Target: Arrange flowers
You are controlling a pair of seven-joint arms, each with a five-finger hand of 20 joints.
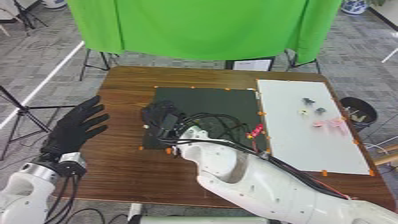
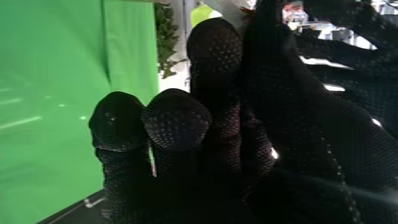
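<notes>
So the pink flowers (image 1: 338, 124) lay on the white board (image 1: 306, 150), on the right side of the tabletop (image 1: 133, 180), with a small pale yellow bloom (image 1: 303, 112) and a couple of dark bits (image 1: 308, 101) nearby. My guess is they were spread out on white so each one was easy to spot and grab without a tangle. Another small pinkish-red piece (image 1: 257, 131) sat near the border of the dark mat (image 1: 191, 95), just beside the right arm.

The right robot hand (image 1: 158, 116) was over the left part of that mat, which I took to be the arranging spot. Honestly couldn't tell whether it was apart, together or clamped on a stem, black glove on dark mat and all. The left robot hand (image 1: 75, 127) was at the left side with its fingers apart and nothing in them, probably parked there to stay out of the way.

The orange tape marks (image 1: 324, 173) around the mat and board looked like position guides, and the green cloth (image 1: 204, 30) was likely hung as a plain backdrop. As for brands or labels, nothing I could actually read.
</notes>
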